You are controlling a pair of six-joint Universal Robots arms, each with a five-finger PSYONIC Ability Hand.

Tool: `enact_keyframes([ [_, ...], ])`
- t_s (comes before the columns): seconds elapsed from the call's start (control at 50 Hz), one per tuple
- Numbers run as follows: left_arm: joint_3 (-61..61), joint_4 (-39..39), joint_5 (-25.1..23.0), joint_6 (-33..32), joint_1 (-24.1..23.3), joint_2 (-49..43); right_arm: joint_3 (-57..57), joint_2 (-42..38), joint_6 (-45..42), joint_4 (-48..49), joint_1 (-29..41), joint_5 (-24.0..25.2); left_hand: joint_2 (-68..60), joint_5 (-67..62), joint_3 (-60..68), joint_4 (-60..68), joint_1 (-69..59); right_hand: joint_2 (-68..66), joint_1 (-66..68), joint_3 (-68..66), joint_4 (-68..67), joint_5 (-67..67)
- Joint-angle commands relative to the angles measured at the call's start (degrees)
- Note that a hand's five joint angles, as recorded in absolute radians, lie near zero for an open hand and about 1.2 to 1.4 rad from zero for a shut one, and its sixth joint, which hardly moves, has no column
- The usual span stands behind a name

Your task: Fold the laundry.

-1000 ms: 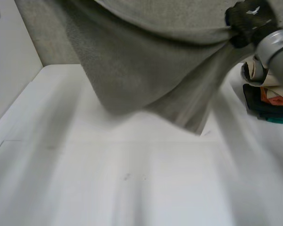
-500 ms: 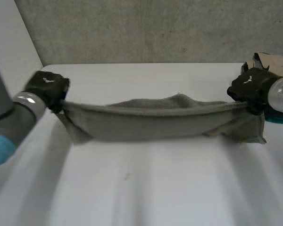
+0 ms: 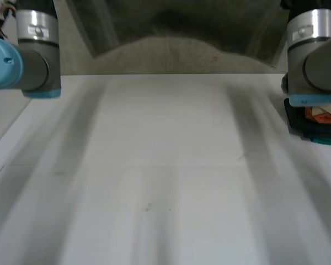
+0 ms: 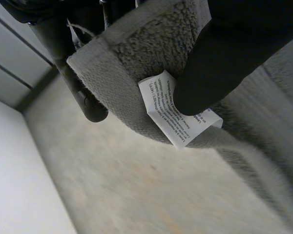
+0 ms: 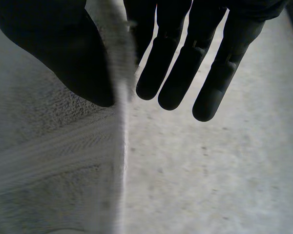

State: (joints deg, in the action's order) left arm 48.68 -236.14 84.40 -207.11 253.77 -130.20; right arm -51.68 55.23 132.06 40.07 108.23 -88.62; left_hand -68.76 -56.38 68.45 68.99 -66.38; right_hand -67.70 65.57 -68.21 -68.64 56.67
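We hold the grey towel point(image 3: 176, 47) high above the white surface point(image 3: 165, 182), hanging between our raised arms. Our left hand point(image 4: 224, 63) pinches a corner beside its label point(image 4: 178, 114); our right hand point(image 5: 63, 53) nips an edge between thumb and straight fingers. Lowering it, we should hold both sides level and taut. The towel's upper part is cut off.
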Motion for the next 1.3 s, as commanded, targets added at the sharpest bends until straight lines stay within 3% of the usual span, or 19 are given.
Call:
enact_keyframes([
  [0.02,15.6,11.7,1.2,5.7,0.1,6.3,-13.7,5.3,4.3,-5.4,-0.6,5.5,-11.2,-13.6,11.6,11.0,-13.6,-12.3,14.4,-11.8,-11.4,13.3],
  [0.2,35.8,16.2,2.3,6.5,0.6,14.0,-26.6,5.1,7.9,-21.9,-1.1,10.7,-11.2,-13.6,11.6,11.0,-13.6,-12.3,14.4,-11.8,-11.4,13.3],
  [0.32,44.4,16.2,1.9,6.4,1.0,16.2,-28.4,-0.4,16.6,-28.4,-3.1,13.6,-11.2,-13.6,11.6,11.0,-13.6,-12.3,14.4,-11.8,-11.4,13.3],
  [0.5,48.4,16.4,1.9,6.5,2.2,17.4,-27.7,-2.4,25.4,-33.7,-6.3,13.2,-11.2,-13.6,11.6,11.0,-13.6,32.2,-30.0,32.7,33.1,-31.1],
  [0.54,48.8,16.4,1.9,6.5,2.5,17.9,-27.5,-2.4,26.3,-35.5,-7.2,12.6,-11.2,-13.6,11.6,11.0,-13.6,33.2,-31.1,33.7,34.2,-32.2],
  [0.78,50.2,16.8,2.2,6.4,3.8,20.2,-27.0,-1.7,29.6,-42.7,-10.7,10.4,-11.2,-13.6,11.6,11.0,-13.6,27.0,-24.9,27.5,27.9,-26.0],
  [0.82,51.1,16.8,2.2,6.4,3.8,21.0,-27.4,-1.6,29.6,-42.8,-10.8,10.1,-11.2,-13.6,11.6,11.0,-13.6,14.0,-11.8,14.5,14.9,-12.9],
  [0.86,51.8,16.9,2.2,6.3,3.8,21.7,-27.8,-1.6,29.6,-42.7,-11.1,10.1,-11.2,-13.6,11.6,11.0,-13.6,-12.0,14.2,-11.5,-11.1,13.1],
  [0.94,53.6,19.2,2.2,6.2,3.8,24.7,-28.0,-1.3,28.2,-43.0,-11.0,10.2,-11.2,-13.6,11.6,11.0,-13.6,-12.3,14.4,-11.8,-11.4,13.3],
  [1.02,55.2,27.3,2.2,5.9,3.8,30.3,-28.6,3.6,23.3,-44.6,-11.2,10.4,-11.2,-13.6,11.6,11.0,-13.6,-12.3,14.4,-11.8,-11.4,13.3],
  [1.08,55.3,36.8,2.1,5.8,3.9,36.4,-29.0,13.7,13.4,-50.7,-11.2,10.4,-11.2,-13.6,11.6,11.0,-13.6,-12.3,14.4,-11.8,-11.4,13.3],
  [1.24,52.5,57.4,1.9,4.6,6.8,50.5,-26.9,26.2,-8.0,-66.3,-12.9,10.3,-11.2,-13.6,11.6,11.0,-13.6,-12.3,14.4,-11.8,-11.4,13.3],
  [1.3,50.9,62.7,1.7,2.5,7.7,52.3,-25.8,29.0,-10.4,-67.9,-13.1,9.8,-11.2,-13.6,11.6,11.0,-13.6,-12.3,14.4,-11.8,-11.4,13.3],
])
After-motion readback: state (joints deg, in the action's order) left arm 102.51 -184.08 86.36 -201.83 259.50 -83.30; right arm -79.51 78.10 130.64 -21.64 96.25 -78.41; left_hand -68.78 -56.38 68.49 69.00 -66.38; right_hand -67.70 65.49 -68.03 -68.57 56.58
